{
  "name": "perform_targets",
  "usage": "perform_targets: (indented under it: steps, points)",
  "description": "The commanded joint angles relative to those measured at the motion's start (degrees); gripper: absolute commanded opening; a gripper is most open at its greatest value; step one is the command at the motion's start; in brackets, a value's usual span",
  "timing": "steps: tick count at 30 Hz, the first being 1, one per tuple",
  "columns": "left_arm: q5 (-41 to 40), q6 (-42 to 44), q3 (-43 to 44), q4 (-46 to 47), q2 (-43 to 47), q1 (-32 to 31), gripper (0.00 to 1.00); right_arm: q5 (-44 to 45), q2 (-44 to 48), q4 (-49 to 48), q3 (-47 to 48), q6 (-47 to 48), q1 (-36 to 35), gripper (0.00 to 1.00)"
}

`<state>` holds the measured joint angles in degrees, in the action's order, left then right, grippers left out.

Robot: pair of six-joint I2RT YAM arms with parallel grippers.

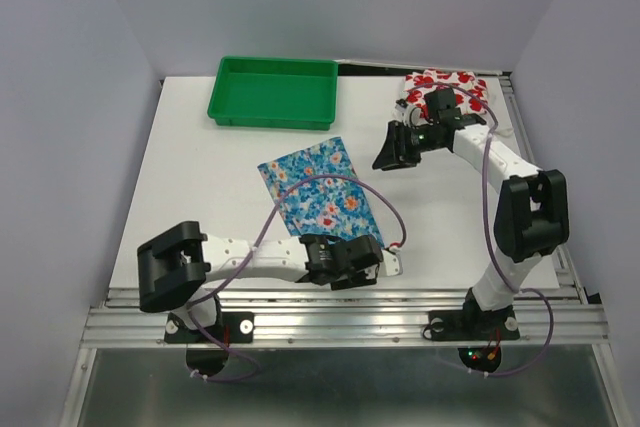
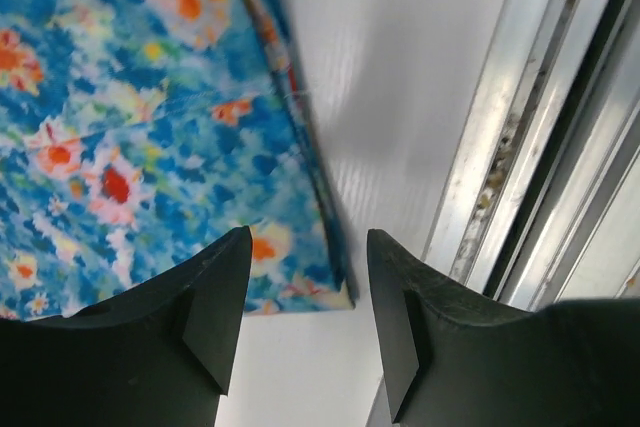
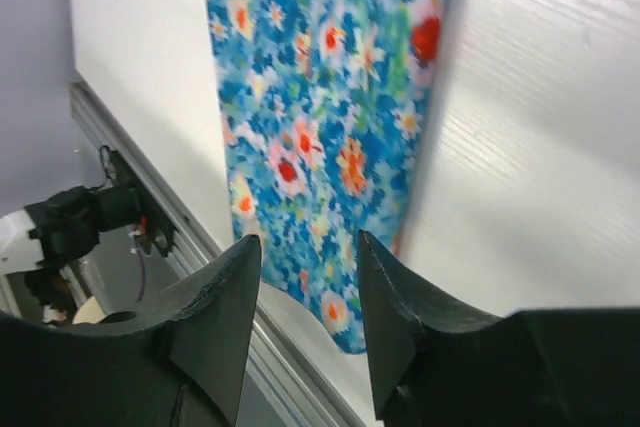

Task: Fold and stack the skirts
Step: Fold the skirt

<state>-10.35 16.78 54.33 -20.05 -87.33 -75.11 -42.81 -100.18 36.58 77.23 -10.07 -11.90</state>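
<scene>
The blue skirt (image 1: 318, 187) with small white and orange flowers lies flat in the middle of the white table, also in the left wrist view (image 2: 130, 127) and the right wrist view (image 3: 330, 117). The white skirt with red flowers (image 1: 448, 84) lies folded at the back right, partly hidden by the right arm. My left gripper (image 1: 392, 263) is open and empty, low over the table just off the blue skirt's near left corner. My right gripper (image 1: 386, 153) is open and empty, above the table right of the blue skirt.
A green plastic tray (image 1: 273, 92) stands at the back left of the table. A metal rail (image 1: 350, 307) runs along the near edge, close to my left gripper. Cables loop over the blue skirt's near right part.
</scene>
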Motion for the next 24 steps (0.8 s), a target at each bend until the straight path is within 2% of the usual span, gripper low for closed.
perform_targets:
  steps: [1,5,9,17,21,22,24]
  points:
    - [-4.8,-3.6,4.4,1.5,-4.1,-1.4,0.61,-7.3,-5.0,-8.7,3.6,-5.8,-2.2,0.47]
    - [-4.4,-4.3,6.1,1.2,-8.6,-1.4,0.60,-10.0,-10.1,-14.1,4.3,-7.8,-5.7,0.45]
    - [-4.0,-4.2,7.4,1.2,-12.0,-1.4,0.54,-10.7,-15.4,-15.9,4.0,-8.4,-8.1,0.41]
    - [-3.4,-5.2,8.7,0.0,-17.3,0.5,0.41,-3.8,-25.2,-16.4,-0.7,-3.8,-10.7,0.33]
    - [-2.4,-4.7,9.2,-0.9,-18.0,2.9,0.27,-1.7,-28.2,-15.0,-0.9,-2.6,-10.7,0.29]
    - [-2.0,-4.6,9.1,-1.0,-17.9,3.3,0.20,-1.6,-28.7,-14.8,-1.0,-2.6,-10.7,0.29]
    - [-0.6,-4.4,9.1,-0.8,-16.2,3.7,0.15,-1.8,-28.8,-14.5,-1.4,-2.2,-10.7,0.29]
